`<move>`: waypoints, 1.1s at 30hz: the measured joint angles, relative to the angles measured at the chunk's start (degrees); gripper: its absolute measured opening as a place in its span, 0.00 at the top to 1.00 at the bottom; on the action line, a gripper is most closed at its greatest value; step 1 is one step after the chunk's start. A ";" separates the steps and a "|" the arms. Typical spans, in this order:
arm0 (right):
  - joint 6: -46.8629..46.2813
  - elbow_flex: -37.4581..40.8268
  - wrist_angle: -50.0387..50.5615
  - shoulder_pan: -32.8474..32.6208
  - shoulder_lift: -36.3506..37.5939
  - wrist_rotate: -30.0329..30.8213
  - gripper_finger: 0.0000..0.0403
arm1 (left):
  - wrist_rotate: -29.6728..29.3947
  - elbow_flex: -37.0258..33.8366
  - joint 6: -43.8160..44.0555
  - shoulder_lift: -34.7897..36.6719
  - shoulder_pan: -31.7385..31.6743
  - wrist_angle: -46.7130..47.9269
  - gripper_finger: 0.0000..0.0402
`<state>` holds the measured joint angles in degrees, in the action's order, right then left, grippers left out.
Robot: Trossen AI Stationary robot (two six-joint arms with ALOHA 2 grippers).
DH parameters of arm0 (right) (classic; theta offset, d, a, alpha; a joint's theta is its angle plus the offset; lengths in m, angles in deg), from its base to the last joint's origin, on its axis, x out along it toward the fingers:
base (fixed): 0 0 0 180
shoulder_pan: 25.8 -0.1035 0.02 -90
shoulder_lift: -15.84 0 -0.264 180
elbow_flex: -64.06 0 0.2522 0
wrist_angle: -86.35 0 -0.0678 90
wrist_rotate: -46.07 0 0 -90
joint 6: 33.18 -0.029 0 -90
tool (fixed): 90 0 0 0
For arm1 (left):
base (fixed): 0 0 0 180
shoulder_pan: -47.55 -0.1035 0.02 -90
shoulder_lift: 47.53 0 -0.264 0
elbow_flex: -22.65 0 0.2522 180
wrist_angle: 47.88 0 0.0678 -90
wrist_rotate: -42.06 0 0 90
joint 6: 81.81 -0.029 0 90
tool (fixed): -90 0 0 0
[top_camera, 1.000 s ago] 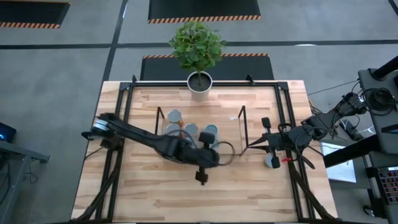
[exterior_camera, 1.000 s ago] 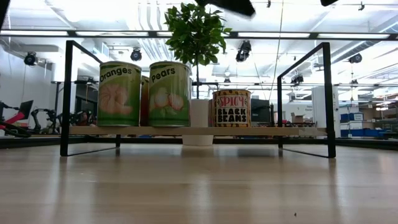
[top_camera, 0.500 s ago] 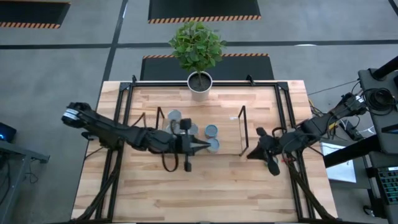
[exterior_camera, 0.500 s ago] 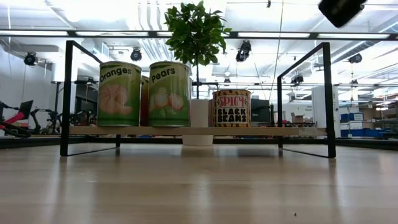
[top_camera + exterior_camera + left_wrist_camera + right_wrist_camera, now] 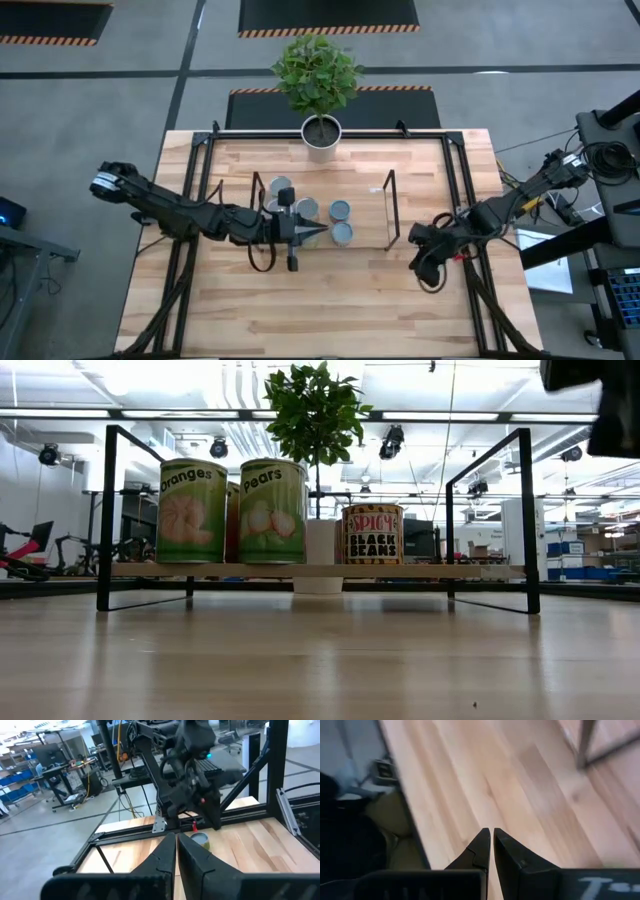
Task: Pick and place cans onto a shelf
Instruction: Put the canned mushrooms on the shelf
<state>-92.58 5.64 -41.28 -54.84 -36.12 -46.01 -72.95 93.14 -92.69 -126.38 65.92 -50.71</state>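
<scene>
Above the shelf (image 5: pixel 388 210), left tool (image 5: pixel 312 231) pinched closed and empty, right tool (image 5: pixel 424 268) likewise empty.

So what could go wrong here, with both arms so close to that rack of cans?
1. The left gripper hovers, fingers shut, right beside the cans on the shelf. A careless swing or drop might topple one.
2. The right gripper, also shut, hangs over the table near the shelf's wire end frame, with a loose can beneath that arm. Unless it opens first, it may only shove that can away, or clip the frame.
</scene>
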 joint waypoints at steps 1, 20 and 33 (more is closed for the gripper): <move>-1.51 0.00 1.06 -0.13 -0.82 -0.67 0.97 | 0.00 0.00 0.03 0.01 -0.02 -0.08 1.00; -8.20 -7.72 29.51 -1.71 -10.55 4.94 0.97 | 0.04 0.00 0.89 0.02 0.02 -0.08 1.00; -12.77 0.34 26.69 -3.99 -13.80 -0.94 0.97 | 0.06 0.00 0.89 0.02 0.02 0.54 1.00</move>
<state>-105.36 5.97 -14.60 -58.83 -49.91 -46.95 -72.89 93.14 -91.81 -126.36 65.94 -50.17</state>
